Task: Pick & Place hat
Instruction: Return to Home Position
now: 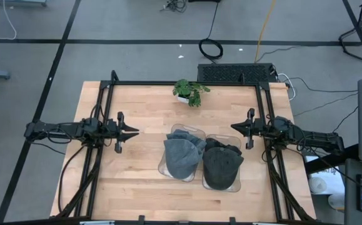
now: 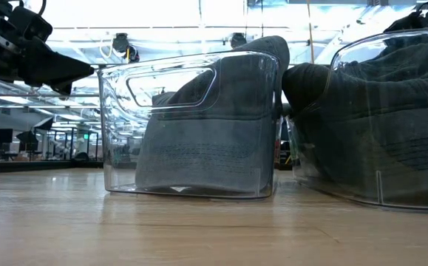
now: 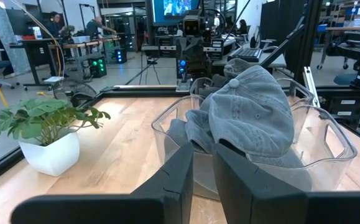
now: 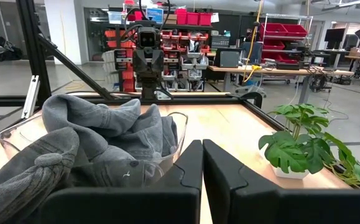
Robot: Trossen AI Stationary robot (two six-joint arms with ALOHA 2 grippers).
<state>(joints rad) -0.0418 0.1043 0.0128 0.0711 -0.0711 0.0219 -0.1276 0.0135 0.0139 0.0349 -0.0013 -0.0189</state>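
Two hats sit in two clear plastic bins side by side at mid-table. The light grey hat (image 1: 182,156) fills the left bin (image 1: 168,170) and pokes over its rim; it also shows in the left wrist view (image 3: 251,112) and the low view (image 2: 206,133). The dark grey hat (image 1: 222,165) lies in the right bin (image 1: 236,185). My left gripper (image 1: 135,131) hovers slightly open, left of the bins. My right gripper (image 1: 233,127) hovers shut, just right of them. Neither touches anything.
A small potted plant (image 1: 190,92) in a white pot stands near the far edge, behind the bins. Bare wood lies to the near side and left of the bins. A black frame (image 1: 181,83) borders the table.
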